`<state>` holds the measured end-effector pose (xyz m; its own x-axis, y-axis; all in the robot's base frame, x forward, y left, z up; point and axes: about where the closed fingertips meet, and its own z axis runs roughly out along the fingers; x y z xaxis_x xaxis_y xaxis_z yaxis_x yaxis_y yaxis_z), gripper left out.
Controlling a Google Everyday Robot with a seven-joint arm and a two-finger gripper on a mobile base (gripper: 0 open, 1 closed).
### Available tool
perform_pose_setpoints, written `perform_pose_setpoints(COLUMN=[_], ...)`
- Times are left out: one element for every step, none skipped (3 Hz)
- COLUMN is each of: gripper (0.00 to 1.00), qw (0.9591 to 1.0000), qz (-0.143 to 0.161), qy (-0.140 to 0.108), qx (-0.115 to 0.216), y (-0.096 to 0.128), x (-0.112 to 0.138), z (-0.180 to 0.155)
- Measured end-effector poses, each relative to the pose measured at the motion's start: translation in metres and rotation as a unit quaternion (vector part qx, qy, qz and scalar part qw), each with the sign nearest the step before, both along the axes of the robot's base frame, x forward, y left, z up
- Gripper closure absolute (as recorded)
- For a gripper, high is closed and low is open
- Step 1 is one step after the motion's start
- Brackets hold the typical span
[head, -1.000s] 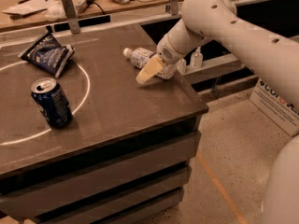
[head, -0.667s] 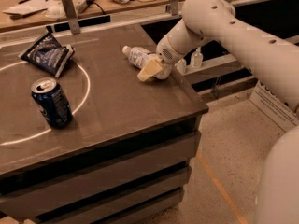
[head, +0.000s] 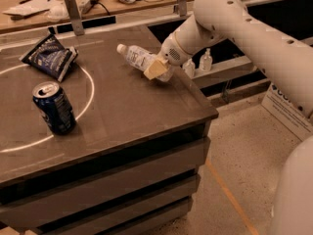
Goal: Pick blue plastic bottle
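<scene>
The gripper (head: pixel 157 68) was positioned over the rear right area of the surface (head: pixel 146 121), near its right edge. The jaws were closed on the base end of the blue plastic bottle (head: pixel 136 57). One tan finger pad (head: pixel 155 69) lay across the near side of the bottle; the opposite finger was hidden behind it. The bottle extended from the jaws toward the left rear, white cap outermost. It was tilted, and contact between the bottle and the surface could not be determined.

The base of the bottle showed beyond the pad. The arm (head: pixel 254 33) was cut off at the right frame edge.

The bluish label print on the bottle was not legible. No brand could be read on the dark blue can (head: pixel 54 107), which stood upright at front left on a white circle (head: pixel 87 96), or on the snack bag (head: pixel 49 57) at rear left. Two small clear bottles (head: pixel 206 60) stood on a shelf behind the arm. Dark lettering on a white box (head: pixel 288 112) at far right was cropped and unreadable.
</scene>
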<state>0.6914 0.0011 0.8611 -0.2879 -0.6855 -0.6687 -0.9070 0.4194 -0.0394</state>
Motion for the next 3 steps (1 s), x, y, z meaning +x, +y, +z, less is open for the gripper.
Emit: perform_pose_setpoints(gripper=[1.0,1.0,1.0], qw=[0.9953,0.9883,0.9883], qz=[0.088,0.141,0.141], qy=[-0.005,-0.003,-0.003], qx=[0.04,0.058,0.058], y=[0.025,0.034,0.034], x=[-0.032,-0.056,-0.056], z=[0.04,0.067,0.067])
